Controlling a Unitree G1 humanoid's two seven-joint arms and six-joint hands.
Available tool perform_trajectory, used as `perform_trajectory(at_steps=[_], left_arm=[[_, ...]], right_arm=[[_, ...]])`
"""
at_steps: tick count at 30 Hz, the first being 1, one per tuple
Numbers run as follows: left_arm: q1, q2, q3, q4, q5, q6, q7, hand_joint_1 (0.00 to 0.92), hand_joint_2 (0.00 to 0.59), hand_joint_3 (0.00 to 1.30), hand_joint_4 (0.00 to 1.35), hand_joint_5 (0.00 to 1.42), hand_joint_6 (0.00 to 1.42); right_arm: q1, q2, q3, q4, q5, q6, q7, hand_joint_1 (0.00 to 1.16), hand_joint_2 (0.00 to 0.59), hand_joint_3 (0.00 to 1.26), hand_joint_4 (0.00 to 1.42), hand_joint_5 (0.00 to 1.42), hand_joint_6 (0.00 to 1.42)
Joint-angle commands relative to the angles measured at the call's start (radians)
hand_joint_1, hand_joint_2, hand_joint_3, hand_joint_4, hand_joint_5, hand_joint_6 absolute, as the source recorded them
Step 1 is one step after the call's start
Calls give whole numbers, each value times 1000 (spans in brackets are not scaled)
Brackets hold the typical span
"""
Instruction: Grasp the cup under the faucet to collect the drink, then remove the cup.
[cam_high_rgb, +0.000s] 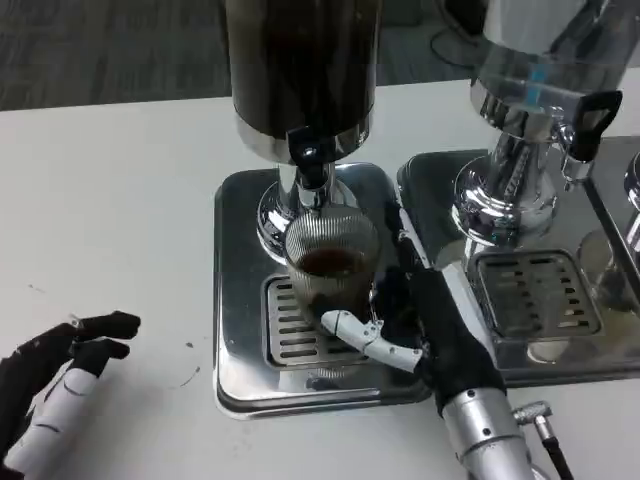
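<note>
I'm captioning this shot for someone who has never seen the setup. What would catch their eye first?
The ribbed glass cup, holding some dark drink, stands on the drip tray under the black faucet of the dark dispenser at centre. The right hand wraps around the cup from its right side. The left hand lies on the white table at lower left, holding nothing.

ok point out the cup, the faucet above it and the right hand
cup (330, 262): head view, on the ribbed glass wall.
faucet (311, 172): head view, on the black tap body.
right hand (405, 320): head view, on the dark palm beside the cup.
</note>
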Motion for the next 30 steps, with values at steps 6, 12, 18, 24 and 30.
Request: perform_trajectory(at_steps=[6, 12, 18, 24, 30], left_arm=[[7, -9, -3, 2, 2, -17, 3, 0, 179, 463, 407, 441, 341], [15, -11, 0, -4, 2, -18, 6, 0, 179, 463, 414, 441, 343], [25, -15, 3, -15, 5, -19, 14, 0, 178, 463, 420, 441, 345], [34, -18, 8, -22, 8, -19, 21, 0, 178, 463, 424, 441, 347], [42, -20, 10, -34, 9, -24, 30, 0, 181, 463, 426, 441, 349]], right_arm=[[-2, 11, 8, -10, -8, 97, 17, 759, 148, 0, 0, 0, 131], [-19, 21, 15, 8, -10, 91, 21, 759, 148, 0, 0, 0, 142], [-38, 25, 24, 36, -20, 93, 21, 760, 148, 0, 0, 0, 162], [-61, 26, 33, 66, -52, 109, -3, 778, 144, 0, 0, 0, 219], [-79, 30, 22, 113, -8, 92, 19, 801, 152, 0, 0, 51, 264]])
